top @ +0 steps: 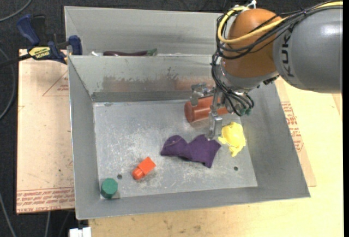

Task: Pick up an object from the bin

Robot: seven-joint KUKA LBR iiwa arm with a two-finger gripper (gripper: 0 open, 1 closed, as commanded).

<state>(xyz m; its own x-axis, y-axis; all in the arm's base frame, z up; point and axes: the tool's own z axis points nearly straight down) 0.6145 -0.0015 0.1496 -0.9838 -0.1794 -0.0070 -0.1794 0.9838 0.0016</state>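
Risk of a missed or double grab right of frame centre, with tool (215, 131) (released or clenched, cannot tell) low between purple cloth (192, 149), yellow lump (233, 137) and red-brown cylinder (197, 111), crowded close enough to snag cloth or nudge neighbours aside.

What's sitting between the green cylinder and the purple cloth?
Camera view: a small orange block lies between the green cylinder and the purple cloth, touching neither.

Even light from above casts soft shadows and a dull sheen on the bin (142, 75).
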